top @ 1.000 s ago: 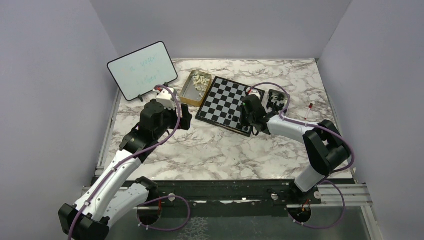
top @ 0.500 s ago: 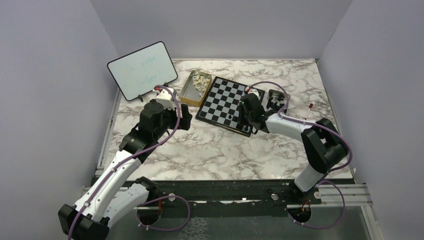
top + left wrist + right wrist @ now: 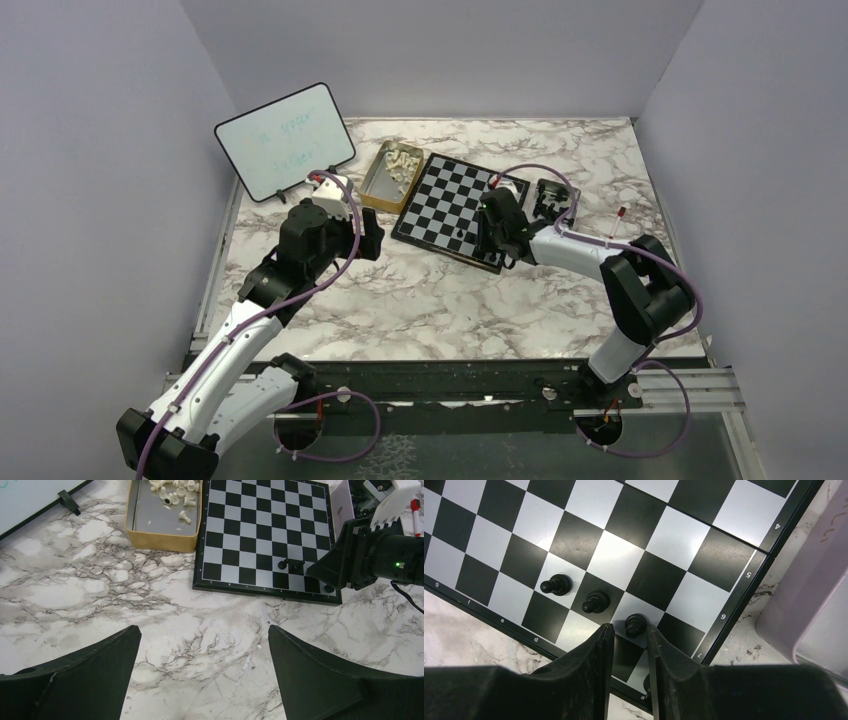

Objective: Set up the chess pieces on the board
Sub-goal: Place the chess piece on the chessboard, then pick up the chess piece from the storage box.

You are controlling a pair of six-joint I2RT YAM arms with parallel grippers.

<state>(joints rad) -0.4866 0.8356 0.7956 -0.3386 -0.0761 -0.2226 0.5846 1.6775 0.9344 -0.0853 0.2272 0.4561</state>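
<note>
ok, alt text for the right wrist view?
Right gripper hangs close over the board, its jaws slightly parted around a black pawn near the edge. Two more black pawns stand beside it in a diagonal line.

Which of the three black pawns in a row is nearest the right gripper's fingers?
The end pawn, rightmost in the right wrist view: it stands at the fingertips of the right gripper, while the middle pawn and the far pawn sit further up-left.
</note>
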